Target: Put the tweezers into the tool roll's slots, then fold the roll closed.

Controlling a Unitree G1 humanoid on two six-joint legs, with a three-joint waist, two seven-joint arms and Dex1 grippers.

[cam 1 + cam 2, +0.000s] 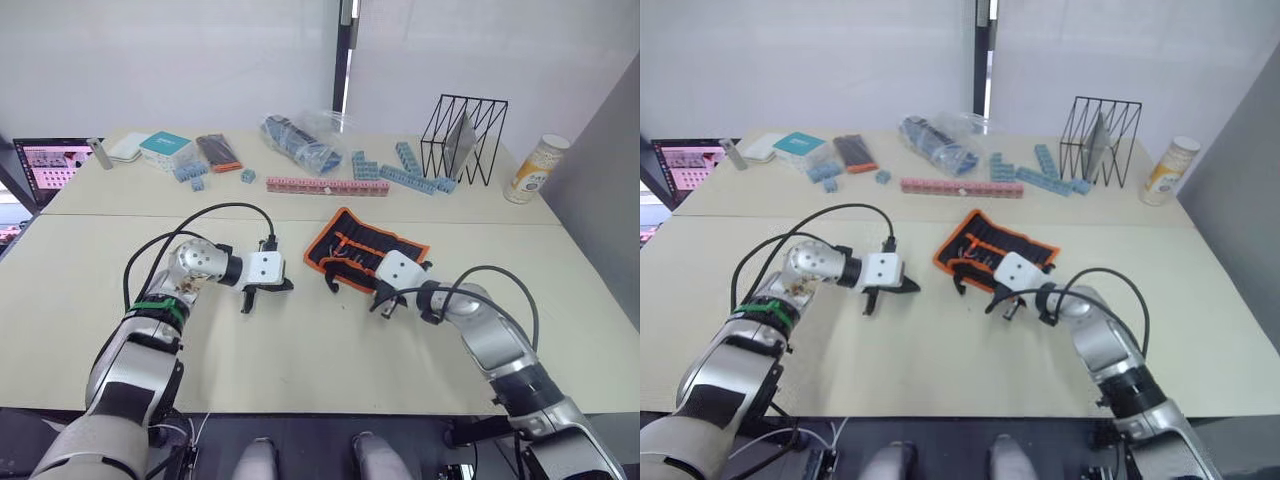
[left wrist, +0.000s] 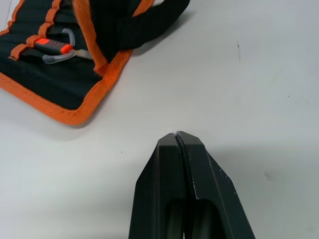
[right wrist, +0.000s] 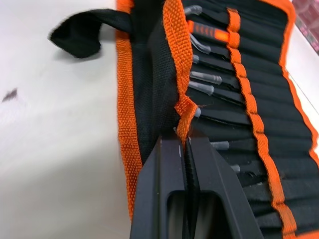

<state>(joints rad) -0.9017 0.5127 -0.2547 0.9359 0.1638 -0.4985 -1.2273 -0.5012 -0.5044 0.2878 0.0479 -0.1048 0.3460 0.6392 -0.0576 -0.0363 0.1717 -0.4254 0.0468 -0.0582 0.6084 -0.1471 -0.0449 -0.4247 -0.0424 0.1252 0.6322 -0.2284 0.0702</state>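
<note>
Pinching tool roll [image 3: 164, 74]; right gripper [image 3: 185, 142]

No legible text or labels (teal box [image 1: 164, 148] print unreadable)

Black tool roll [image 1: 366, 251] with orange trim lying open on the table, tweezers [image 3: 212, 78] tucked in its slots [image 3: 259, 149], near edge lifted
</note>
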